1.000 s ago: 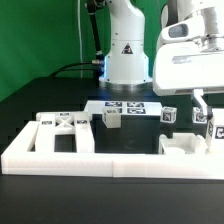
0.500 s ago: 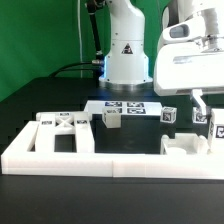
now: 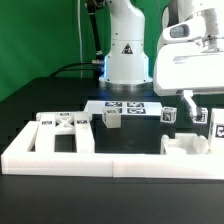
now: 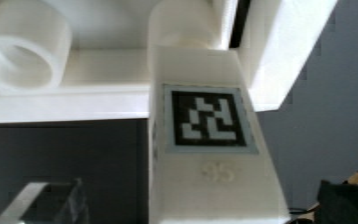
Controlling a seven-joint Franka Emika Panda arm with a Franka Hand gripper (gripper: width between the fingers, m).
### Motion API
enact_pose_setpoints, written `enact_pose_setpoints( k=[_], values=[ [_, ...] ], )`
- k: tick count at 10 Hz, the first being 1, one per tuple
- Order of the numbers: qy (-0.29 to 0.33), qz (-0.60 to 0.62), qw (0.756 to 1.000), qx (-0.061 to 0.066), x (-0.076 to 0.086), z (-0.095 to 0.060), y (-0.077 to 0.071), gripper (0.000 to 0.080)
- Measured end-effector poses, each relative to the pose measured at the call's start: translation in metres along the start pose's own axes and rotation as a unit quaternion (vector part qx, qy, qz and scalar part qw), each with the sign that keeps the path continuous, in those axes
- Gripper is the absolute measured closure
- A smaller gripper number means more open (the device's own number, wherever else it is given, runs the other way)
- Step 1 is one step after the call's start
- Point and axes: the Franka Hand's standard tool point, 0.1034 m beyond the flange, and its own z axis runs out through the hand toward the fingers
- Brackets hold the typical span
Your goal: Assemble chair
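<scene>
Gripper was released, hanging at the exterior view's right under the bulky white wrist housing. In the wrist view its fingers stood wide apart, with a dark gap on each side of a long white chair leg that carried one square tag. No contact between fingers and leg was visible. The chair leg sat between the jaws. Its far end met a larger white chair piece with a rounded peg; I could not tell whether the two were joined.

In the exterior view the parts lay on the black table, behind the long white border rail.
- Ladder-like frame: flat at the exterior view's left, just behind the rail.
- Small blocky leg: upright, just in front of the marker board.
- Tagged block: near the marker board's right end.
- Low white chair part: behind the rail, below the gripper.
- Robot base: at the back.
</scene>
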Motion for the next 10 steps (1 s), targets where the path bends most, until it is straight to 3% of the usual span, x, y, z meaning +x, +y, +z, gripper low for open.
enact_pose_setpoints(
  k=[3,6,10],
  values=[
    [-0.007,-0.005,1.0,0.002,0.019,-0.018,0.003,0.015],
    [-0.026,-0.005,1.0,0.001,0.022,-0.018,0.01,0.015],
    [-0.182,0.002,0.983,0.006,0.01,-0.006,0.013,0.015]
  ],
)
